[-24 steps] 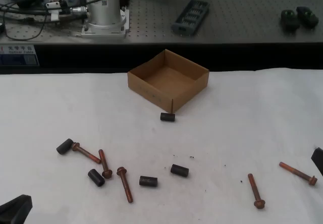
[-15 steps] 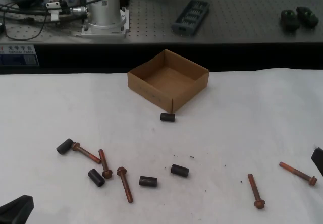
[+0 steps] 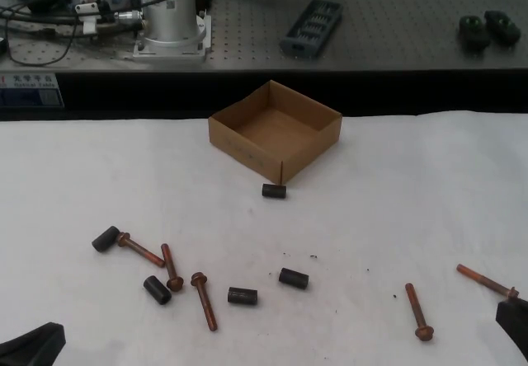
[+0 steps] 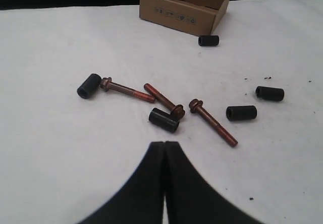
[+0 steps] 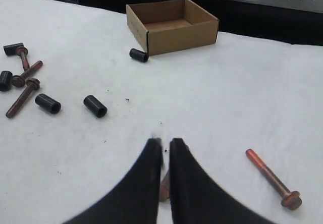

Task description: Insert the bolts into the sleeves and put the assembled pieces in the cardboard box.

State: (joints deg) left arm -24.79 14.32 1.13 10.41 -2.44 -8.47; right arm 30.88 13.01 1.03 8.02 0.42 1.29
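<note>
The right gripper point(image 5: 165, 144) is now brought lower, beside a coppery flanged bolt point(image 3: 485, 281), its curved black fingers nearly closed; the left gripper point(image 4: 165, 144) is pressed shut. Matte cylindrical sleeves point(image 4: 241, 113) are scattered before the cardboard box point(image 4: 176, 14).

The cardboard box point(image 3: 247, 147) sits far-centre on the surface point(image 3: 396, 201) — one sleeve point(image 3: 274, 191) just before it. Three bolts point(image 3: 204, 301) among four sleeves point(image 3: 242, 297) lie front-left — two more bolts point(image 3: 418, 311) front-right.

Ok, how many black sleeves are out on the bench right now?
5 sleeves: one just before the cardboard box; one far left at a bolt's head; one among the bolts; two mid-bench. None seen inside the box.
</note>
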